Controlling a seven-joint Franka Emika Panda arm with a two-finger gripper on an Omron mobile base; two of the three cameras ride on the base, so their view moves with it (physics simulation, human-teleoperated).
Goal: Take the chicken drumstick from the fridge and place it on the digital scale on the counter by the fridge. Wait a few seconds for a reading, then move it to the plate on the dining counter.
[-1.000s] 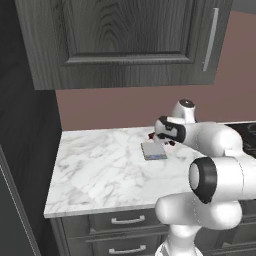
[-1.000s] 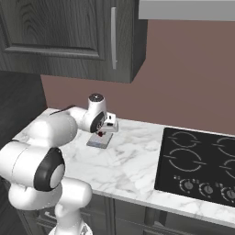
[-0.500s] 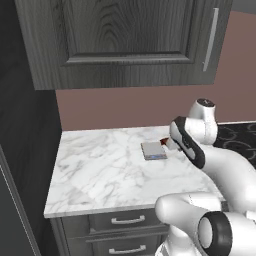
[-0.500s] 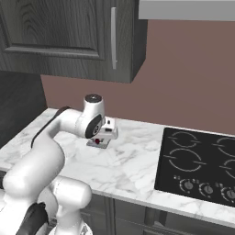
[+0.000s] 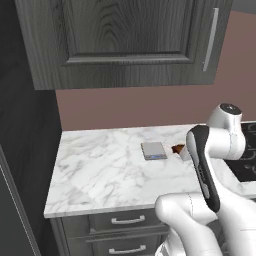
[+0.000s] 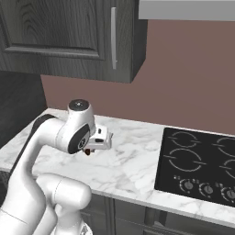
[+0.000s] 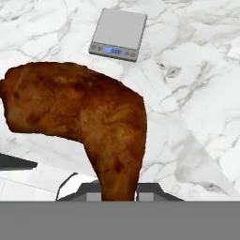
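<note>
Evenly lit, computer-rendered kitchen pictures from 3 cameras, sharp with no motion blur.

Light is soft and diffuse with no visible lamp and no glare. The white marble counter (image 5: 115,165) reads bright, while the dark wood cabinet (image 5: 125,40) above it and the left side of the left base view are dim. The hob (image 6: 202,165) is a flat matte black without reflections. In the hand view a faint, pale grey shadow wedge lies on the marble beneath the chicken drumstick (image 7: 89,122), whose browned texture looks slightly soft and pixelated up close. The digital scale (image 7: 118,33) stays crisp. Straight edges show no bending at the borders.
</note>
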